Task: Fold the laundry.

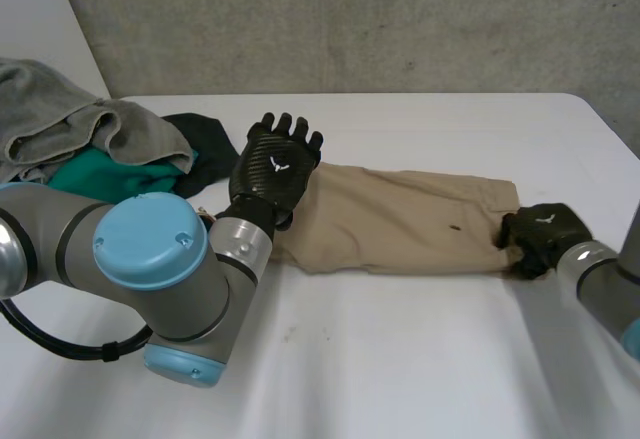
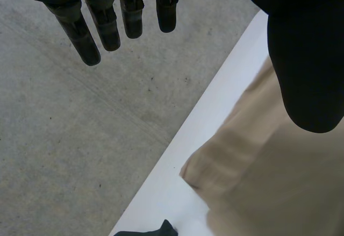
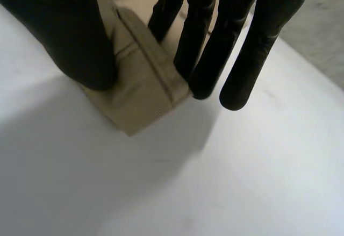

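Observation:
Tan trousers (image 1: 400,219) lie folded in a long strip across the middle of the white table (image 1: 400,359). My left hand (image 1: 275,167) is raised over the strip's left end, fingers (image 2: 107,26) straight and spread, holding nothing; the tan cloth (image 2: 269,182) lies below its thumb. My right hand (image 1: 545,231) is at the strip's right end. In the right wrist view the corner of the tan cloth (image 3: 140,85) sits pinched between the thumb and the fingers (image 3: 204,42), resting on the table.
A laundry pile sits at the table's back left: a grey towel (image 1: 70,119), a teal garment (image 1: 110,174) and a dark garment (image 1: 205,144). The table's far edge runs just beyond the trousers, with a concrete surface (image 2: 80,139) past it.

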You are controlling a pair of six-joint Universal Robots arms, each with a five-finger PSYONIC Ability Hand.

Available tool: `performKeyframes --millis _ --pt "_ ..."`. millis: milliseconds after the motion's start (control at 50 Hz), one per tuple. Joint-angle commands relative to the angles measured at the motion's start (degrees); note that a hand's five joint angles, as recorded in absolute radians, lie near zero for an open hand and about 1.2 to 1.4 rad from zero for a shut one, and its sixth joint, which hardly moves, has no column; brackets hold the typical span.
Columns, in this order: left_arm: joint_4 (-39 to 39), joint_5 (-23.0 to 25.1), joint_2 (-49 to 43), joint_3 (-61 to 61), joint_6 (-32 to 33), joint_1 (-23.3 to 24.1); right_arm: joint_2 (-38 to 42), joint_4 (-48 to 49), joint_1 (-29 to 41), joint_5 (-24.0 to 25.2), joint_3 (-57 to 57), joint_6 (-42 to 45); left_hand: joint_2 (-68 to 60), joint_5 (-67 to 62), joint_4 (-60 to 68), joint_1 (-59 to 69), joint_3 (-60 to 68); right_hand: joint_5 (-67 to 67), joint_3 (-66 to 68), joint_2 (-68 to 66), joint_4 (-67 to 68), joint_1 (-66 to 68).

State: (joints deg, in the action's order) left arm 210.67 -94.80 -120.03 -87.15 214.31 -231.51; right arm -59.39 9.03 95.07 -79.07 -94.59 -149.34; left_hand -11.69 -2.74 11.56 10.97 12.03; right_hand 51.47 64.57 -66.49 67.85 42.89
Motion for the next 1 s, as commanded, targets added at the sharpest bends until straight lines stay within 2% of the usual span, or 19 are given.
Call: performKeyframes --millis 20,100,220,300,320,420,500,540,580,600,620,640,700,720,780,840,860,940,1000 --pt "-1.2 0.0 2.6 -0.7 0.0 -0.2 -13.7 -0.2 -5.6 -0.4 -2.7 3.7 1.7 2.7 -1.6 -1.0 -2.0 18.5 15.4 -13.5 12.2 37.1" --pt "-1.8 0.0 4.4 -1.8 -0.4 -0.3 -14.5 -0.2 -7.1 -0.5 -1.7 9.8 1.7 2.7 -1.6 -1.0 -2.0 18.5 15.4 -13.5 12.2 37.1" --pt "-2.1 0.0 7.5 -4.7 -2.2 -1.5 -14.4 0.6 -4.8 -0.2 1.4 25.0 1.7 2.7 -1.6 -1.0 -2.0 18.5 15.4 -13.5 12.2 37.1" --pt "-2.1 0.0 8.6 -5.7 -3.4 -1.9 -13.7 2.6 7.4 4.2 4.1 29.8 1.7 2.7 -1.6 -1.0 -2.0 18.5 15.4 -13.5 12.2 37.1" --pt "-2.1 0.0 8.8 -5.9 -3.7 -2.3 -13.0 3.7 11.9 6.9 4.8 30.0 1.7 2.7 -1.6 -1.0 -2.0 18.5 15.4 -13.5 12.2 37.1" --pt "-2.2 0.0 9.1 -6.4 -4.2 -3.2 -7.3 7.0 21.2 15.9 6.0 30.4 1.7 2.7 -1.6 -1.0 -2.0 18.5 15.4 -13.5 12.2 37.1" --pt "-2.3 -0.1 9.1 -6.2 -4.2 -3.8 -0.2 7.0 27.7 19.6 8.3 30.3 1.7 2.7 -1.6 -1.0 -2.0 18.5 15.4 -13.5 12.2 37.1" --pt "-2.3 -0.1 9.0 -6.0 -4.2 -3.9 1.4 6.9 28.9 19.6 9.3 30.0 1.7 2.7 -1.6 -1.0 -2.0 18.5 15.4 -13.5 12.2 37.1" --pt "-2.3 -0.1 9.0 -5.5 -4.2 -3.9 1.9 7.0 29.8 19.5 10.6 28.7 1.7 2.7 -1.6 -1.0 -2.0 13.3 10.2 -8.2 6.9 31.8" --pt "-2.1 -0.2 8.9 -5.0 -4.3 -4.0 1.9 7.0 30.2 18.6 11.4 26.8 1.7 2.7 -1.6 -1.0 -2.0 -3.1 -6.2 8.1 -9.5 15.5" --pt "-1.9 -0.2 8.9 -4.6 -4.3 -4.0 1.8 7.0 30.0 17.9 11.8 25.4 1.7 2.7 -1.6 -1.0 -2.0 -12.6 -15.7 17.6 -19.0 6.0" --pt "-1.9 -0.2 8.4 -3.3 -4.7 -4.0 1.5 7.0 29.8 15.9 12.4 21.5 1.7 2.7 -1.6 -1.0 -2.0 -32.0 -35.1 37.0 -38.4 -13.4" --pt "-2.4 -0.3 8.0 -0.3 -5.4 -4.1 -1.1 7.0 29.0 12.5 12.8 12.0 1.6 2.7 -1.5 -0.9 -2.0 -51.5 -54.6 56.5 -57.8 -32.9" --pt "-2.7 -0.4 7.5 1.4 -5.8 -4.1 -4.2 7.0 28.3 11.0 12.2 4.3 1.6 2.7 -1.5 -0.9 -2.0 -51.5 -54.6 56.5 -57.8 -32.9" --pt "-3.7 -0.5 5.4 5.6 -6.4 -3.6 -9.6 7.6 25.2 7.7 11.2 -10.9 1.6 2.7 -1.5 -0.9 -2.0 -51.5 -54.6 56.5 -57.8 -32.9" --pt "-5.2 -0.6 3.6 8.5 -6.4 -3.2 -11.8 7.0 20.8 6.0 11.2 -19.6 1.6 2.7 -1.5 -0.9 -2.0 -51.5 -54.6 56.5 -57.8 -32.9" --pt "-6.2 -0.6 2.8 9.8 -6.5 -2.3 -12.9 6.5 16.9 5.1 10.9 -22.8 1.6 2.7 -1.5 -0.9 -2.0 -51.5 -54.6 56.5 -57.8 -32.9" --pt "-7.0 -0.6 1.8 10.9 -6.4 0.8 -12.0 0.3 8.7 3.8 12.1 -21.5 1.6 2.7 -1.5 -0.9 -2.0 -51.5 -54.6 56.5 -57.8 -32.9" --pt "-7.1 -0.6 1.6 10.3 -6.5 1.1 -9.4 -5.0 6.7 3.7 14.8 -17.6 1.6 2.7 -1.5 -0.9 -2.0 -47.9 -51.0 52.9 -54.3 -29.3"
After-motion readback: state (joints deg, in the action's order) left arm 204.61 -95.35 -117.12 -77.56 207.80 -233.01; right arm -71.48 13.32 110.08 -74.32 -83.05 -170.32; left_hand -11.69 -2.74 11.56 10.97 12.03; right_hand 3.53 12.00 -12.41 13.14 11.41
